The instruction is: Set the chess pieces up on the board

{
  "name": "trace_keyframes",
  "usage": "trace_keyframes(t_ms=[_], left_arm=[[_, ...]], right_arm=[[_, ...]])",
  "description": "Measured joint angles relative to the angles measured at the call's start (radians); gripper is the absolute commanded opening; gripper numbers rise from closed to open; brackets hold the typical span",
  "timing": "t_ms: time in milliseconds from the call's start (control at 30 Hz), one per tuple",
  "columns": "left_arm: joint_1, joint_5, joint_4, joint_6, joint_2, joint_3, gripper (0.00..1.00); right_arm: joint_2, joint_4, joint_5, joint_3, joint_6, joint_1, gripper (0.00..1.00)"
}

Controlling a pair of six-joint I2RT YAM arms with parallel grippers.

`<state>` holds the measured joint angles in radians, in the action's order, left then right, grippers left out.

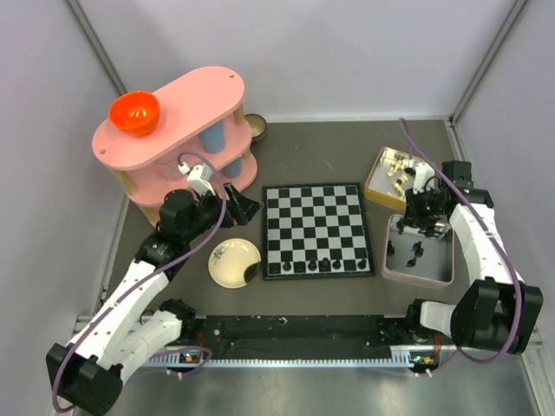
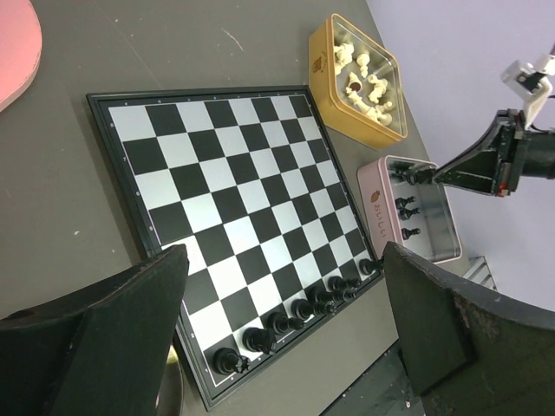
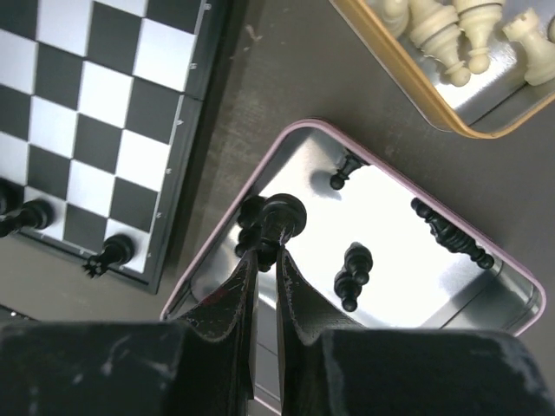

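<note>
The board [image 1: 316, 228] lies flat at the table's middle, with several black chess pieces [image 1: 323, 263] lined along its near row, also seen in the left wrist view [image 2: 299, 309]. More black pieces [image 3: 350, 274] lie loose in the pink tin [image 3: 519, 322]. My right gripper [image 3: 267, 251] hangs over that tin [image 1: 390, 267], shut on one black chess piece [image 3: 284, 216] by its stem, base toward the camera. My left gripper [image 2: 286, 321] stands wide open off the board's left edge, above it, holding nothing.
A yellow tin [image 1: 375, 184] of cream-white chessmen sits at the back right. A round cream plate [image 1: 232, 263] lies left of the board. A pink three-tier shelf [image 1: 178, 130] with an orange bowl [image 1: 133, 113] stands at the back left, close to my left arm.
</note>
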<state>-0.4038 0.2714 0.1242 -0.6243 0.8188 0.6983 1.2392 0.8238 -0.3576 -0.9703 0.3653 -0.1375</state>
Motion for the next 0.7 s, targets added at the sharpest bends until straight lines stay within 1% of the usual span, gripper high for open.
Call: trace_keyframes(t_ms=[133,233,400,500,700], left_arm=[[0.0,0.0,-0.002,0.0,0.015,0.0,0.98],[0.0,0.0,0.0,0.0,0.024,0.001,0.98],[0.0,0.0,0.004,0.006,0.024,0.008,0.98],[0.0,0.0,0.006,0.007,0.024,0.009,0.98],[0.0,-0.006,0.014,0.001,0.013,0.009,0.98]], right_arm=[[-0.037,0.038,-0.063,-0.002,0.025,0.007,0.0],[-0.039,0.062,-0.114,-0.009,0.039,0.048,0.0],[-0.04,0.083,-0.198,-0.021,0.062,0.185,0.01],[-0.037,0.09,-0.231,-0.021,0.072,0.287,0.0],[-0.008,0.101,-0.239,-0.021,0.084,0.407,0.01]])
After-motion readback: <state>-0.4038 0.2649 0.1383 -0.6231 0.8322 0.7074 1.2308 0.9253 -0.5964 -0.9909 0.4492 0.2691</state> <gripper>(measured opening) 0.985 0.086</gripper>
